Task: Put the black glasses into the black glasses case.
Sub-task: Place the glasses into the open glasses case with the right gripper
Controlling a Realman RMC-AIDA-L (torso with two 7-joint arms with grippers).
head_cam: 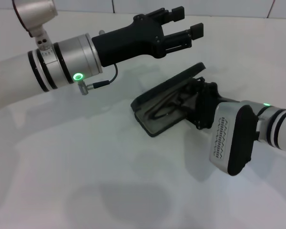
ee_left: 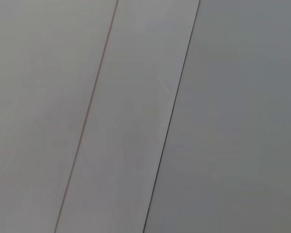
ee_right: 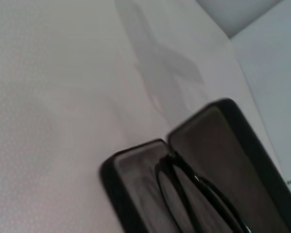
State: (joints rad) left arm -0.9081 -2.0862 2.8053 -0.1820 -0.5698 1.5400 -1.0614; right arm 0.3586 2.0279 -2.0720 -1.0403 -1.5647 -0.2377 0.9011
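Note:
The black glasses case point(head_cam: 150, 98) lies open on the white table, its lid point(head_cam: 174, 81) tilted up at the back. The black glasses point(head_cam: 163, 109) rest on the grey lining of its lower half. My right gripper point(head_cam: 194, 101) reaches into the case from the right, its tip at the right end of the glasses, and its own body hides the contact. In the right wrist view the open case point(ee_right: 131, 167) and the glasses point(ee_right: 184, 187) fill the lower part. My left gripper point(head_cam: 188, 20) hovers open and empty above and behind the case.
The white table point(head_cam: 86, 167) stretches bare to the left of the case and in front of it. A pale tiled wall point(ee_left: 136, 116) with thin seams fills the left wrist view. The left arm point(head_cam: 47, 67) spans the upper left of the scene.

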